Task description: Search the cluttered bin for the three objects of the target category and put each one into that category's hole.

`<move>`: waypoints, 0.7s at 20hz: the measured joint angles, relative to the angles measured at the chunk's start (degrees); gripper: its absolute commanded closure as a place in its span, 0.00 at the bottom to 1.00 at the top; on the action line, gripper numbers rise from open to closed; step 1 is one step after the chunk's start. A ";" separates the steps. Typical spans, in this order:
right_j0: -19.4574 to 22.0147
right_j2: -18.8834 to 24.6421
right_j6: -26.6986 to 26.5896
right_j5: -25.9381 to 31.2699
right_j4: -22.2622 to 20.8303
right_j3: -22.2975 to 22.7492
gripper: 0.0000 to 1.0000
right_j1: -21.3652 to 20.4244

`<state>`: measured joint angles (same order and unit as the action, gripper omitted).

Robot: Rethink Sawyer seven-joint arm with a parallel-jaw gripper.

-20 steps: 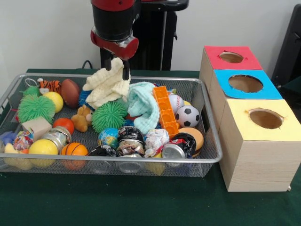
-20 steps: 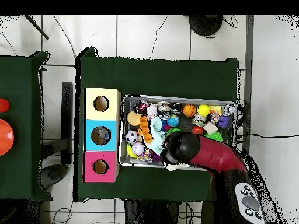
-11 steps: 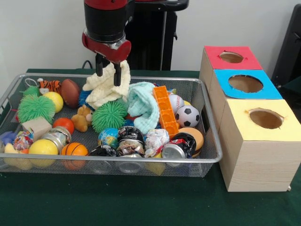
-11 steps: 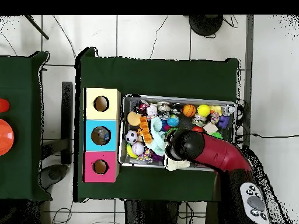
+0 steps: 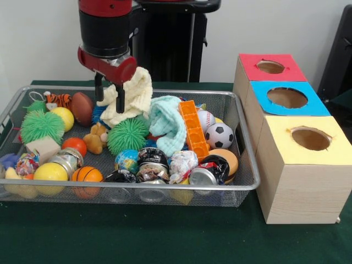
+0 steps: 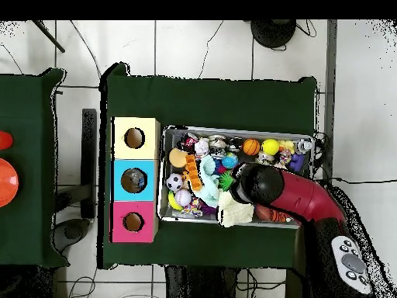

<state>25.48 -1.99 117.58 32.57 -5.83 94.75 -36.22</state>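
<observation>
We observe the gripper (image 5: 109, 99) with fingers apart beside the cream cloth (image 5: 132, 94) (not pinching it), which lies heaped over toys at the wire bin's (image 5: 245, 165) rear.

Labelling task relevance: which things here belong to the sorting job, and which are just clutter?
Job: red-and-black gripper, cream knitted cloth by it, wire mesh bin, holed wooden boxes: red top, blue top, yellow top.
Clutter (target category unknown): black-and-white soccer ball, orange plastic block, green spiky rubber ball.
</observation>
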 measured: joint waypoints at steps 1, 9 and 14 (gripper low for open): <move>0.22 0.20 0.00 -0.24 0.00 -0.17 0.00 0.15; 1.21 2.24 0.00 -4.27 -0.02 -2.02 0.00 2.71; -0.61 2.27 0.00 -4.27 -0.01 -4.34 0.00 4.51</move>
<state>24.86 0.28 117.58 28.30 -5.85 90.41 -31.71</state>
